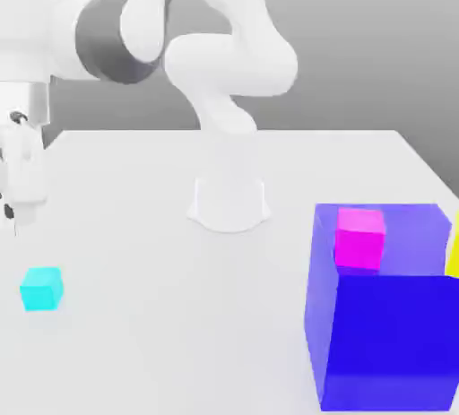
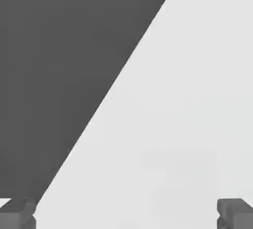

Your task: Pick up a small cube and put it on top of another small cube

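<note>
A small cyan cube [image 1: 41,288] rests on the white table [image 1: 179,315] near the exterior view's left. My gripper [image 1: 12,211] hangs above the table at that view's left edge, farther back than the cyan cube and apart from it. In the hand view the gripper [image 2: 126,215] is open: its two dark fingertips [image 2: 18,213] stand far apart with nothing between them. A sliver of the small yellow cube [image 1: 453,247] shows at the exterior view's right edge, behind the big blue cube.
A big blue cube [image 1: 385,324] stands at the front right, with a magenta cube [image 1: 360,238] just behind its top edge. The arm's round base [image 1: 229,203] sits mid-table. The hand view shows the table's edge [image 2: 113,92] with dark floor beyond.
</note>
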`<state>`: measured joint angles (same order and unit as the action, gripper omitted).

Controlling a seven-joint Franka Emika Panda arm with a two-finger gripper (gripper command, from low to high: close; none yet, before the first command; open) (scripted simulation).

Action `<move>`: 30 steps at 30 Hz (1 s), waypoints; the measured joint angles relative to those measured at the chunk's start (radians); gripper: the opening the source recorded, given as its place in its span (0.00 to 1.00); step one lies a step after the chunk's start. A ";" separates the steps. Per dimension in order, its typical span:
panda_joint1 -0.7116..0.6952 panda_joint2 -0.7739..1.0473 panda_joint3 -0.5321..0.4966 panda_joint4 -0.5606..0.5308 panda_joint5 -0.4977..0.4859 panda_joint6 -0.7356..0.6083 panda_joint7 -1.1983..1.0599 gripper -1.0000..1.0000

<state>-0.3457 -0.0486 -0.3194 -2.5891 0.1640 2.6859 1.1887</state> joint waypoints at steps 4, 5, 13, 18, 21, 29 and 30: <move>-0.077 0.139 -0.050 -0.057 -0.004 0.077 0.101 0.50; -0.084 0.172 -0.057 -0.065 0.003 0.098 0.113 0.50; -0.226 0.391 0.110 -0.029 0.184 0.258 -0.008 0.00; -0.241 0.406 0.128 -0.026 0.195 0.271 -0.016 0.00; -0.202 0.352 0.077 -0.038 0.143 0.231 0.023 0.00; -0.077 0.193 0.008 -0.028 -0.112 0.037 0.194 0.00; -0.052 0.194 0.018 -0.010 -0.145 0.009 0.211 0.00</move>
<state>-0.3977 0.1452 -0.3012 -2.5990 0.0195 2.6953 1.3992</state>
